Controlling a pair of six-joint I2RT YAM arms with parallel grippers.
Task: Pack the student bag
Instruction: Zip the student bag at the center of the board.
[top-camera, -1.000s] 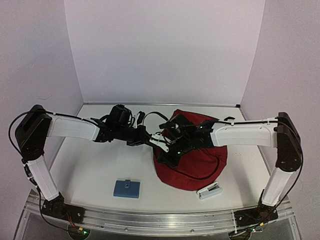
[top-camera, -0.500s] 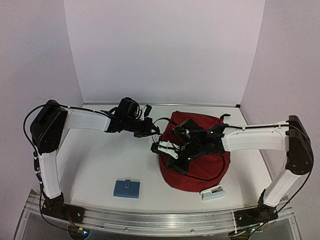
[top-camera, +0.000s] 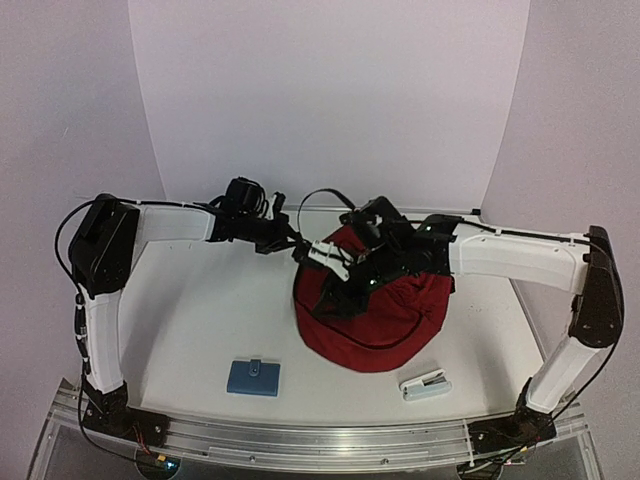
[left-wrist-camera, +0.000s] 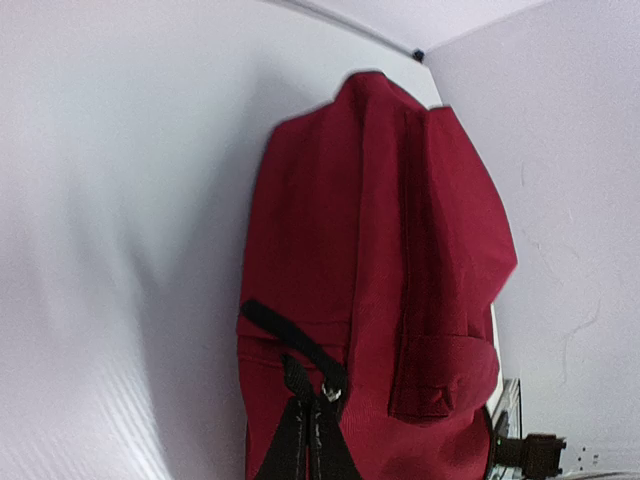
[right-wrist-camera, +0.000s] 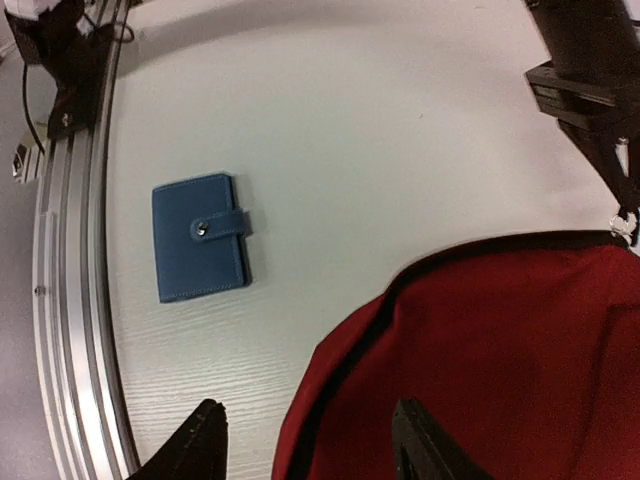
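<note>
- The student bag (top-camera: 375, 320) was seen slumped on the table (top-camera: 190, 320), right of centre, between the two arms.
- The step in hand was judged to be opening the bag's mouth; nothing could be confirmed as packed.
- The left gripper (top-camera: 287, 240) was pressed together, apparently pinching a black strap (left-wrist-camera: 300, 440) at the bag's top.
- The right gripper (right-wrist-camera: 312, 450) was spread, with the black-edged rim (right-wrist-camera: 350, 330) lying between its fingers.
- A firm hold on that rim was thought to be called for next, so the mouth could be pulled wide.
- The bag's inside was hidden; a blue wallet (top-camera: 253, 377) and a white-and-blue item (top-camera: 425, 384) were lying outside, on the table.
</note>
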